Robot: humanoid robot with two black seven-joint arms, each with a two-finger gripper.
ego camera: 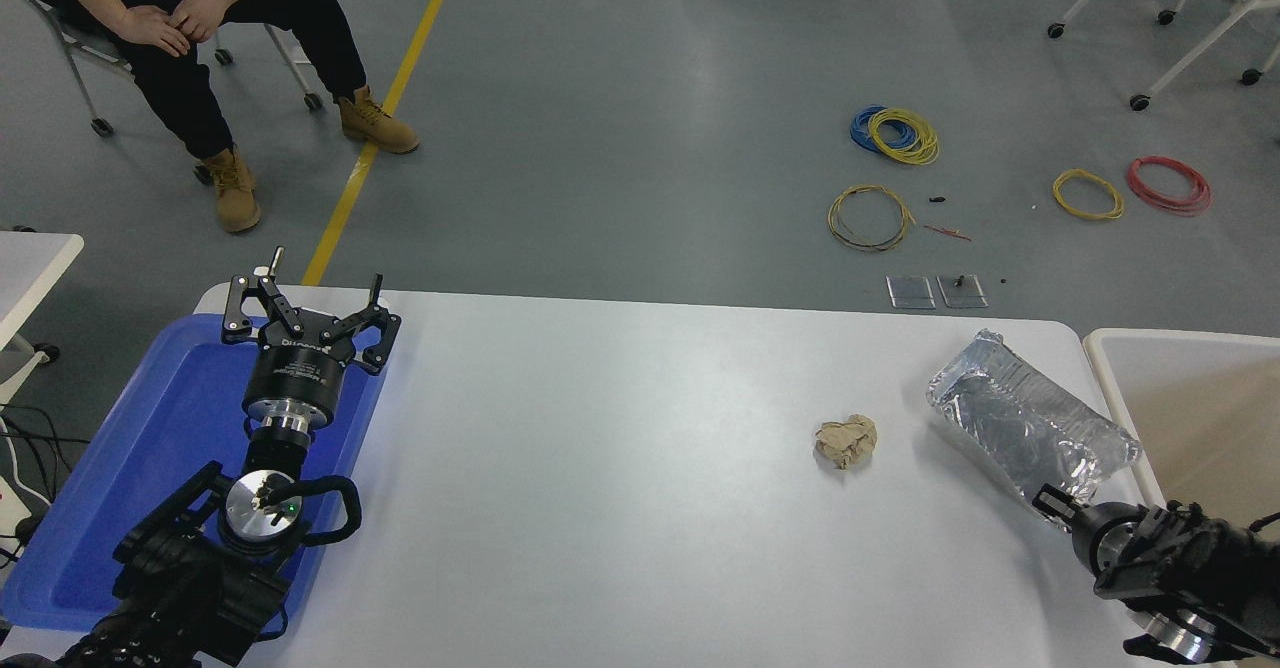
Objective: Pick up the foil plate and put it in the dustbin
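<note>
At the far left, a blue tray (150, 448) lies on the bench (600, 468), and the left claw (305, 313) is parked above it with its fingers spread wide, holding nothing. It plays no part in the job as seen here.

Further right, near the middle of the bench, sits a small crumpled paper ball (846, 441), apart from everything else and not part of the task.

Right of the ball is the foil plate (1030, 428). Its near right end is still low, close to the bench or resting on it. The right claw (1052, 501) meets that near end, and the fingers appear clamped on the rim, so the pick-up seems just under way.

At the far right edge stands the dustbin (1100, 368), just beside the plate; only part of it shows, and nothing can be seen inside that part.

By this reckoning the grasp is done but the lift not yet begun. What is left is lifting the plate, carrying it right, over the rim, and letting it drop in.
</note>
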